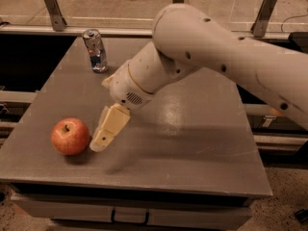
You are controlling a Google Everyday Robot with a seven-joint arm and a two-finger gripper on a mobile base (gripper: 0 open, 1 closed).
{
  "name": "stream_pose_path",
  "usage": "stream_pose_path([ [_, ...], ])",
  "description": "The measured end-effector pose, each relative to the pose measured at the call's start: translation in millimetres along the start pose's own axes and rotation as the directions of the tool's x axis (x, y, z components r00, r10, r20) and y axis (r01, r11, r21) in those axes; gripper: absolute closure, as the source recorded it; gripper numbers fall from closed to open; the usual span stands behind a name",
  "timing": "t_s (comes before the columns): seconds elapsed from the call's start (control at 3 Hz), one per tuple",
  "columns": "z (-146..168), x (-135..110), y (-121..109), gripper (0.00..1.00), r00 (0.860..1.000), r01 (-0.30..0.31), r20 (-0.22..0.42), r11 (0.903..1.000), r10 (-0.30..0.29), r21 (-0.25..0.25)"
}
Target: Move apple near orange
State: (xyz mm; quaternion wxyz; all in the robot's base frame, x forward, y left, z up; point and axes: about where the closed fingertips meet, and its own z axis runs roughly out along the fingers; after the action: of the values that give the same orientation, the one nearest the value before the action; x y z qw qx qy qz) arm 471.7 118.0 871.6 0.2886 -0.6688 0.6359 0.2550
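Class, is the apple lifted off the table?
No, the apple rests on the table, with the tool close beside it.

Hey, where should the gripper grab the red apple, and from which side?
Across its widest middle, most likely. The apple sits upright, stem dimple up, and is round, so its sides offer the best purchase. Come from its right in the camera view, where the gripper hovers close beside it.
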Motion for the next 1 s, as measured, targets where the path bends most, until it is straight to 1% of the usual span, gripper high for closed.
stream_pose_path([
  [0.33, 39, -23, 13, 0.0, 0.996, 0.02, 0.088, 0.9981, -0.014, -0.059],
  [0.67, 62, -33, 27, 0.0, 0.99, 0.029, 0.143, 0.9946, -0.015, -0.1],
  [1.0, 74, -34, 35, 0.18, 0.984, 0.025, 0.175, 0.9936, -0.005, -0.111],
])
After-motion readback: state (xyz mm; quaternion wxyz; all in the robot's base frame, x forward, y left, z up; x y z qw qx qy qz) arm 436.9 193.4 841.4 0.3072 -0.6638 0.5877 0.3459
